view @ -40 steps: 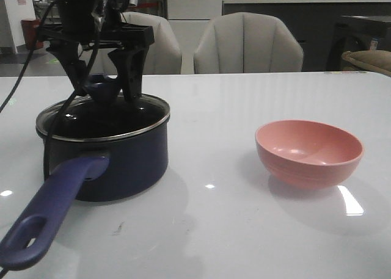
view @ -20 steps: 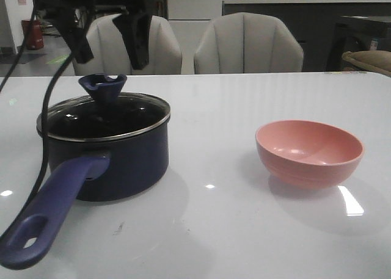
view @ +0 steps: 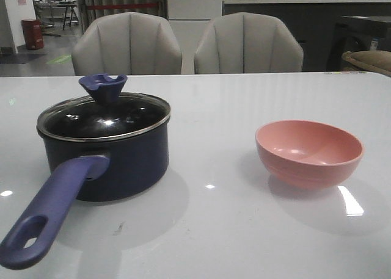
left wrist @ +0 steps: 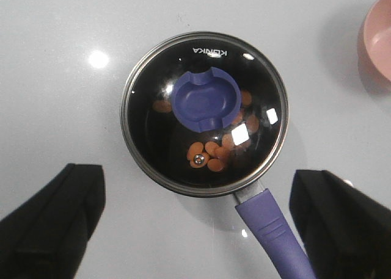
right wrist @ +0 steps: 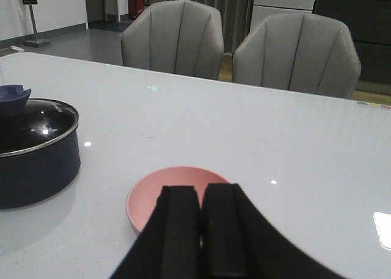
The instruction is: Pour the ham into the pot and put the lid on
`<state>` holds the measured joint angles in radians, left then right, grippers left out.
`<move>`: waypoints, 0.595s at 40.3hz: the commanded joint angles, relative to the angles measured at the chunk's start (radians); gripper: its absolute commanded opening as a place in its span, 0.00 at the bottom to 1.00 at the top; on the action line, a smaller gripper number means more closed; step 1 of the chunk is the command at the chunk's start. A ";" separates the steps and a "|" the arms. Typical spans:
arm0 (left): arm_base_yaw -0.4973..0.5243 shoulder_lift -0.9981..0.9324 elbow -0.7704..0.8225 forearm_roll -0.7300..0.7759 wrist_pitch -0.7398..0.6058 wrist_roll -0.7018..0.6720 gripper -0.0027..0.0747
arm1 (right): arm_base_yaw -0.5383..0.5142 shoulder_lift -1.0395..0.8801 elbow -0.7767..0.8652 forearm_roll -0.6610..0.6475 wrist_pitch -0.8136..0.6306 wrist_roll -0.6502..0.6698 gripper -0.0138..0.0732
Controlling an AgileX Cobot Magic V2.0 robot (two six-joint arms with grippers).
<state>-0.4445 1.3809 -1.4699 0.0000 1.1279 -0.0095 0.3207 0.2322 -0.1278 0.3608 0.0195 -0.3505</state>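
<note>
The dark navy pot stands at the table's left, its purple-blue handle pointing to the front edge. The glass lid sits flat on the pot, dark-blue knob on top. From straight above, several orange-pink ham slices show through the lid on the pot's black bottom. My left gripper hangs high over the pot, open wide, holding nothing. My right gripper is shut and empty, just in front of the pink bowl. Neither gripper shows in the front view.
An empty pink bowl rests at the table's right. Two grey chairs stand behind the far edge. In the right wrist view the pot is off to one side of the bowl.
My left gripper, which straddled the lid's knob a second ago, has risen and left the front view. The lid stays on the pot. The bowl has not moved.
</note>
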 commanded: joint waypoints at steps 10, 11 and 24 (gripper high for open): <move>-0.009 -0.414 0.392 -0.006 -0.331 0.000 0.86 | 0.000 0.004 -0.028 0.005 -0.075 -0.001 0.33; -0.009 -0.447 0.430 -0.006 -0.351 0.000 0.86 | 0.000 0.004 -0.028 0.005 -0.075 -0.001 0.33; -0.009 -0.906 0.832 -0.013 -0.614 0.000 0.86 | 0.000 0.004 -0.028 0.005 -0.075 -0.001 0.33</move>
<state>-0.4445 0.5737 -0.6872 0.0000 0.6440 -0.0095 0.3207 0.2322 -0.1278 0.3608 0.0195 -0.3505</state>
